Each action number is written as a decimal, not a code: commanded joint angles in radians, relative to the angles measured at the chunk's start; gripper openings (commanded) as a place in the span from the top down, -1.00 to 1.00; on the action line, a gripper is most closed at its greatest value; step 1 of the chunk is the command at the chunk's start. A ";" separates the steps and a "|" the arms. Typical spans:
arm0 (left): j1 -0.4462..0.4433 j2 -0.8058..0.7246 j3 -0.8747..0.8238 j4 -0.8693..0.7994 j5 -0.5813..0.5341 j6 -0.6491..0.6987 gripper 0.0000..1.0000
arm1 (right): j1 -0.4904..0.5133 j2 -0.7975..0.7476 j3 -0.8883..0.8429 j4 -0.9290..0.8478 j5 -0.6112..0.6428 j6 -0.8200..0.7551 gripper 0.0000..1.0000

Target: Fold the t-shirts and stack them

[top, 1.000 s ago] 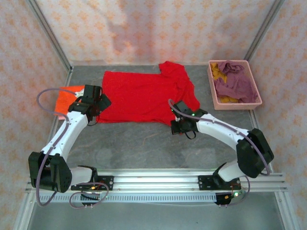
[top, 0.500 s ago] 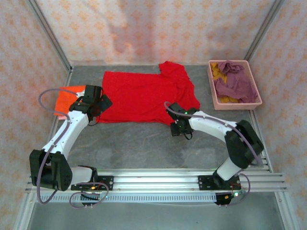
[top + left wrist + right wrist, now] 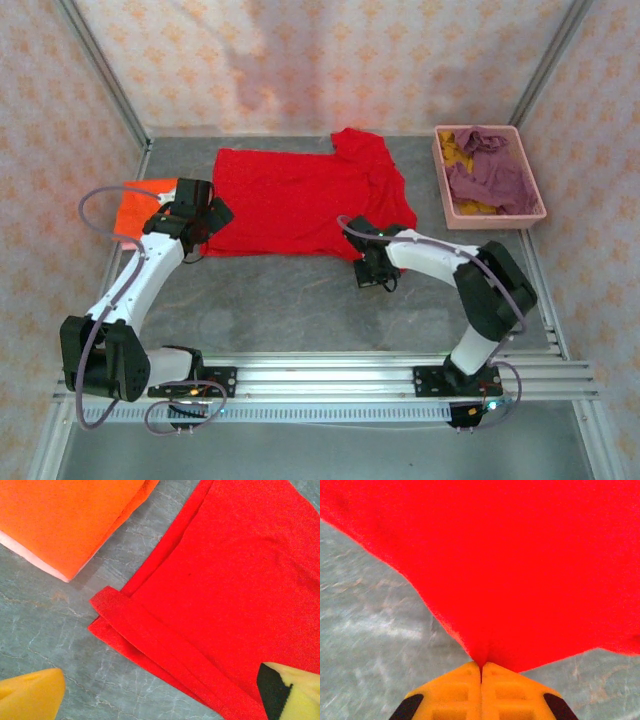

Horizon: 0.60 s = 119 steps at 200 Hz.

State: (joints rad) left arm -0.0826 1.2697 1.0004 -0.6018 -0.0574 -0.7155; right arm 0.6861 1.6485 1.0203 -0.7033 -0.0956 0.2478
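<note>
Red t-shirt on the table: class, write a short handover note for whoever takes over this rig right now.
Right gripper: shut on the red shirt at its near edge.
Left gripper: open, above that shirt's near left corner, holding nothing.
Done: orange shirt lies folded at the left.
To do: fold the red shirt, which is mostly spread out. Then fold the purple shirt and yellow shirt, both in the basket, and stack all.

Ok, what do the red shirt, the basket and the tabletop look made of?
The red shirt: soft matte cloth, likely cotton knit; its hem folds flat. The basket: rigid pink plastic, seemingly; straight walls, even rim. The tabletop: hard-looking grey surface with marble-like veining, perhaps laminate.
</note>
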 commanded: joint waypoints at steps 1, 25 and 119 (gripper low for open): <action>0.009 -0.007 -0.008 -0.015 -0.014 -0.001 -0.99 | 0.041 -0.097 -0.006 -0.109 -0.059 0.025 1.00; 0.009 -0.027 -0.031 -0.015 -0.027 -0.004 -1.00 | 0.110 -0.147 -0.015 -0.163 -0.078 0.087 1.00; 0.011 -0.016 -0.040 -0.001 -0.011 0.014 -0.99 | 0.404 -0.068 0.106 -0.141 -0.226 0.302 1.00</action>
State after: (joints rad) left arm -0.0826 1.2629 0.9646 -0.6014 -0.0597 -0.7124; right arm 1.0569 1.5406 1.0676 -0.8505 -0.2592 0.4900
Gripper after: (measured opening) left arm 0.997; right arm 0.044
